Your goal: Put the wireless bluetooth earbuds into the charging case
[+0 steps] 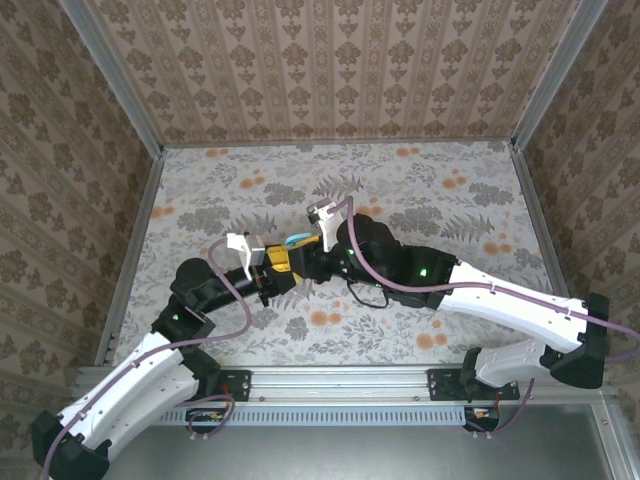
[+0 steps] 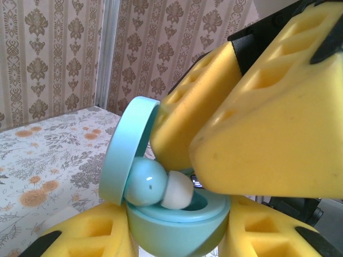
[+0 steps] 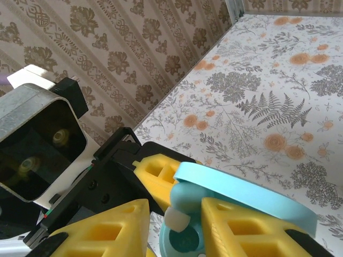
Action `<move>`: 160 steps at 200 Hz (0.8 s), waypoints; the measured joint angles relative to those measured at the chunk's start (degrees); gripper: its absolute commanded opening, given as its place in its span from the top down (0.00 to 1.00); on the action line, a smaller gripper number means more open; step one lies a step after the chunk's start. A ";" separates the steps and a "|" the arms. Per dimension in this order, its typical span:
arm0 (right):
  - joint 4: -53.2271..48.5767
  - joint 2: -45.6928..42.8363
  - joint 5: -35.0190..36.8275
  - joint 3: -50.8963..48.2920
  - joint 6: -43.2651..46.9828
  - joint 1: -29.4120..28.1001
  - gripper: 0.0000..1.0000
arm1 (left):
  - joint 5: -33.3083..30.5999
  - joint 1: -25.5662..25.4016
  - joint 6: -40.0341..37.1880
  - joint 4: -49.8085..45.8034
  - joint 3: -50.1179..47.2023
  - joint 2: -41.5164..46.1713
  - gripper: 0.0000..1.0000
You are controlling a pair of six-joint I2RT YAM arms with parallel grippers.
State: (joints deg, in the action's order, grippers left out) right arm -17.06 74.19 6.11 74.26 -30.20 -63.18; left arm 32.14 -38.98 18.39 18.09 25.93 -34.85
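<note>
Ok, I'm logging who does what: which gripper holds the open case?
The left gripper: its yellow fingers clamp the base of the teal case, lid up. The right gripper is part open beside the teal-and-white earbud at its opening.

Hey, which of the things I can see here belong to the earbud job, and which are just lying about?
Job:
- teal earbud
- teal case, lid open
- left gripper, holding the case
- right gripper, part open beside the earbud

Just there:
- flowered table
- patterned walls

No text, brand, number or sign is legible, neither on the round teal plastic charging case (image 2: 177, 233) nor the flowered tabletop (image 1: 450, 200).
</note>
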 measured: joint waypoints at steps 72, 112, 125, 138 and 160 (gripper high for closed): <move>-0.37 -0.48 0.15 -0.26 0.00 0.00 0.68 | 0.00 0.02 -0.20 0.20 0.00 0.00 0.76; -1.16 -1.33 0.11 -0.55 -0.20 0.00 0.66 | 0.00 0.02 -0.57 0.37 0.00 0.00 0.76; -1.22 -1.97 -0.09 -0.74 -0.48 0.00 0.66 | -0.02 0.02 -0.70 1.20 -0.02 0.00 0.76; -1.31 -2.80 -0.17 -0.79 -1.14 0.00 0.65 | -0.07 0.02 -0.87 2.64 -0.15 0.04 0.76; -1.44 -4.33 -0.33 -0.79 -1.79 0.02 0.64 | -0.09 0.02 -1.11 6.21 -1.31 0.13 0.76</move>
State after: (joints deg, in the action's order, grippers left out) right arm -18.50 69.87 5.78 73.47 -31.99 -63.16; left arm 32.05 -38.96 17.28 24.29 24.62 -34.72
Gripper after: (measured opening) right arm 0.354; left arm 0.335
